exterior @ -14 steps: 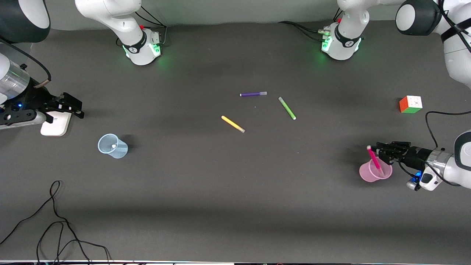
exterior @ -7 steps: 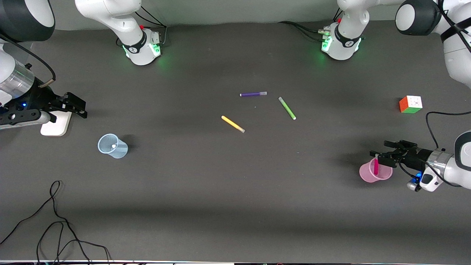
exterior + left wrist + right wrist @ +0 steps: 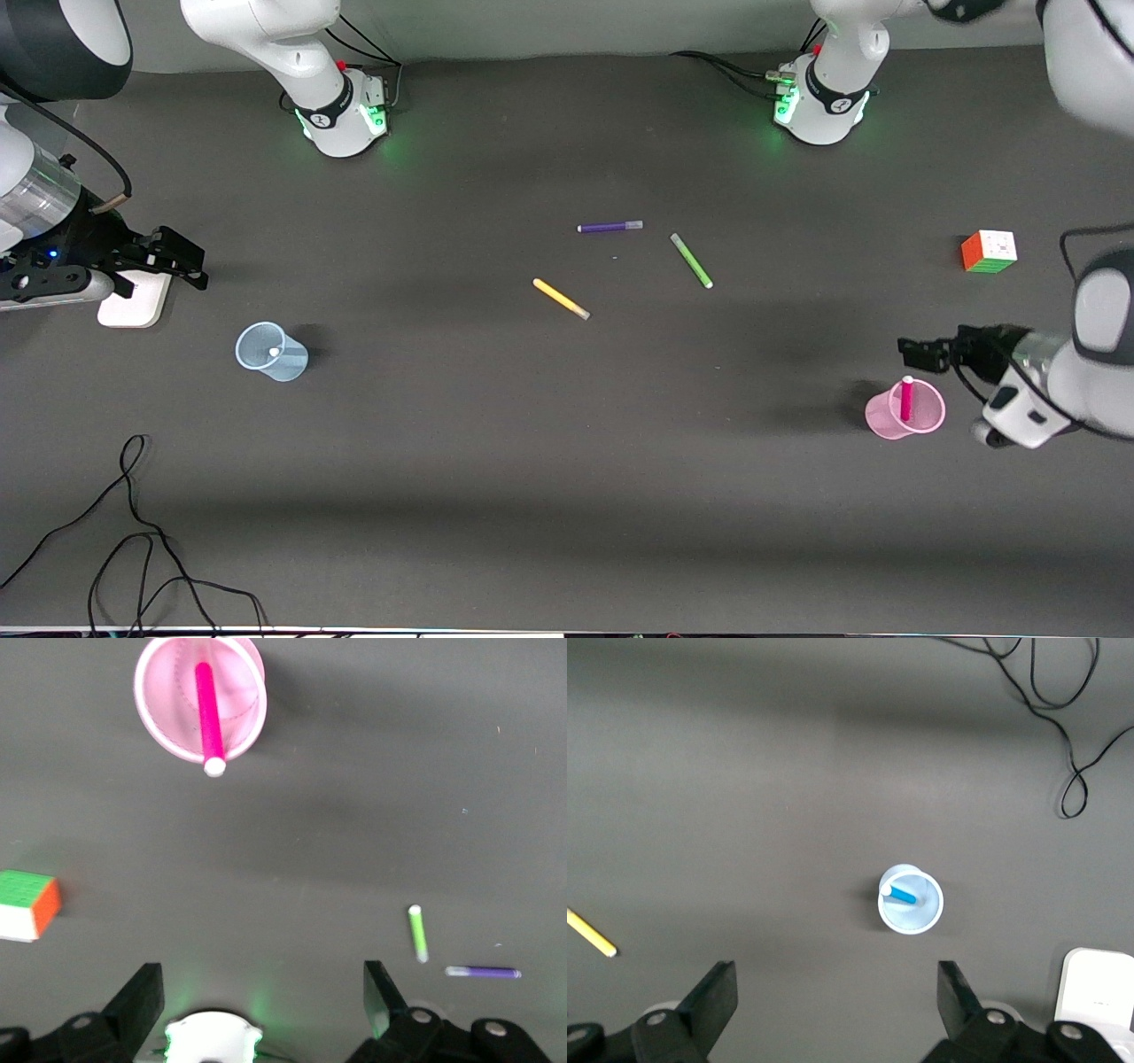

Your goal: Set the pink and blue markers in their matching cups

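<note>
The pink cup (image 3: 921,424) stands upright near the left arm's end of the table, with the pink marker (image 3: 906,400) standing in it, white tip up. Both also show in the left wrist view: cup (image 3: 239,718), marker (image 3: 209,713). My left gripper (image 3: 917,353) (image 3: 262,988) is open and empty, up in the air beside the cup. The pale blue cup (image 3: 288,363) (image 3: 921,914) stands near the right arm's end with the blue marker (image 3: 902,895) inside it. My right gripper (image 3: 190,261) (image 3: 837,988) is open and empty, waiting above the white block.
A purple pen (image 3: 609,227), a green pen (image 3: 691,260) and a yellow pen (image 3: 561,299) lie mid-table. A colour cube (image 3: 989,251) sits near the left arm's end. A white block (image 3: 133,301) lies under the right gripper. A black cable (image 3: 133,532) loops near the front camera.
The left gripper held the pink marker tilted over the pink cup, then opened and dropped it in. It has since drawn up and away from the cup. The right arm barely moved.
</note>
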Controlling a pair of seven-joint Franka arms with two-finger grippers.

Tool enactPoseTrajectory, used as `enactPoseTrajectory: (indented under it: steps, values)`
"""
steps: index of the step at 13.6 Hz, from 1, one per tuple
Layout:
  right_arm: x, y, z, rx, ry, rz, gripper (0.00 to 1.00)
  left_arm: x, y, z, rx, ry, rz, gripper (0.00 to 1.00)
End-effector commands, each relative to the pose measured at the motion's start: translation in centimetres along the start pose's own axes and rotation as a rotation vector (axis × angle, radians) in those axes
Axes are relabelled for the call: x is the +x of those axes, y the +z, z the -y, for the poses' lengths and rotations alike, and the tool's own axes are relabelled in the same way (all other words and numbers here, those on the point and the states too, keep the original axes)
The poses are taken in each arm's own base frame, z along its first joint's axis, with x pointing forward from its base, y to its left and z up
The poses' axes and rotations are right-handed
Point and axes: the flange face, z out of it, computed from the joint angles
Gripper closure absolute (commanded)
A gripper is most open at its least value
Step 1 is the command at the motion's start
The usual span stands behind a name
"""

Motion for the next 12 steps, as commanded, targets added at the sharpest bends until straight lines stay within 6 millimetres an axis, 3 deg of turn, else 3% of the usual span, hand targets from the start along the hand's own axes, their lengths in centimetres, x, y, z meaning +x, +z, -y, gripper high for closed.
enactPoseTrajectory:
  steps: [1,4,7,9,10,12]
  values:
    - [0.3,0.5,0.1,-0.005,0.028,-0.026,0.00,-6.6,-2.2,0.5,0.062,-0.019,-0.097,0.00]
    - [0.1,0.6,0.1,-0.005,0.013,-0.012,0.00,-13.1,-4.7,1.6,0.105,-0.027,-0.172,0.00]
    - [-0.8,0.7,0.2,0.017,0.024,0.058,0.00,-15.9,-6.6,3.2,0.107,-0.027,-0.245,0.00]
    - [-1.0,0.4,0.2,0.017,0.019,0.062,0.00,-19.2,-8.7,1.9,0.115,0.030,-0.303,0.00]
    - [-1.0,0.4,0.3,0.017,0.017,0.065,0.00,-19.2,-7.4,1.5,0.136,0.037,-0.298,0.00]
    - [-0.8,0.1,0.2,0.018,0.021,0.058,0.00,-18.8,-5.8,2.8,0.125,0.038,-0.340,0.00]
